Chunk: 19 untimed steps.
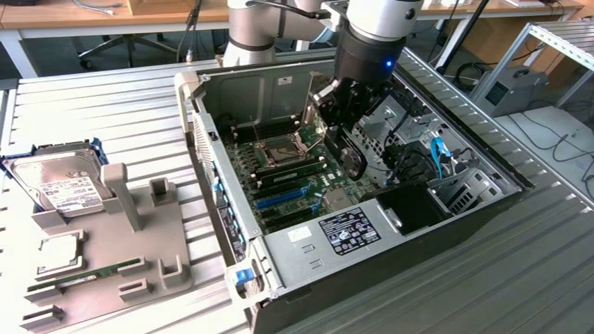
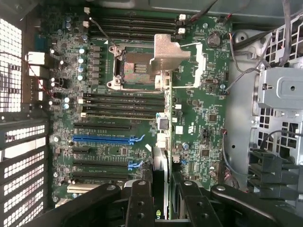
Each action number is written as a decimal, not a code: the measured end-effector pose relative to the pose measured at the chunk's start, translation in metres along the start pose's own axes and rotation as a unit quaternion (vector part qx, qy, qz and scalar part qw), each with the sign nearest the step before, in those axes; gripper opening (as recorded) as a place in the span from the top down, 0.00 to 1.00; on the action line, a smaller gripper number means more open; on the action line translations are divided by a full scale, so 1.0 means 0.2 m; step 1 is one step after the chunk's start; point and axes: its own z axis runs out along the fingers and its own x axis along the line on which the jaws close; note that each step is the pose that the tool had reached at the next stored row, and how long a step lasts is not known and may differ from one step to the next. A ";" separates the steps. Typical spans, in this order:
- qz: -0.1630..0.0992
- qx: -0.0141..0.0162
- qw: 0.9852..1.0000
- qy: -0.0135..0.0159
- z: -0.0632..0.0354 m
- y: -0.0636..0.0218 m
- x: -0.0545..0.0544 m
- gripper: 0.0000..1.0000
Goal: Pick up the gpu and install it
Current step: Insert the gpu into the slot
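The gpu [image 1: 351, 158] hangs on edge inside the open computer case [image 1: 307, 268], its black round fan facing the exterior view's left. My gripper [image 1: 341, 124] is shut on its upper edge, above the motherboard [image 1: 307, 174]. In the wrist view the gpu [image 2: 161, 163] appears edge-on as a thin strip between my two black fingers [image 2: 140, 203], with my gripper [image 2: 161, 210] looking straight down at the board. The card hovers over the expansion slot area, near the end of the blue slot [image 2: 106, 139]. I cannot tell whether it touches a slot.
A grey fixture tray [image 1: 139, 250] at the exterior view's left holds a hard drive [image 1: 63, 184], a CPU [image 1: 60, 254] and a RAM stick [image 1: 88, 275]. Inside the case are the CPU socket [image 2: 137, 66], a drive cage [image 2: 279, 94] and blue cables [image 1: 438, 156].
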 end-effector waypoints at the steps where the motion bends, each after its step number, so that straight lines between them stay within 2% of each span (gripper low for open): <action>1: -0.011 0.000 1.000 0.000 0.000 0.000 0.00 0.74; 19: -0.045 -0.001 0.999 0.001 0.000 0.000 0.00 0.74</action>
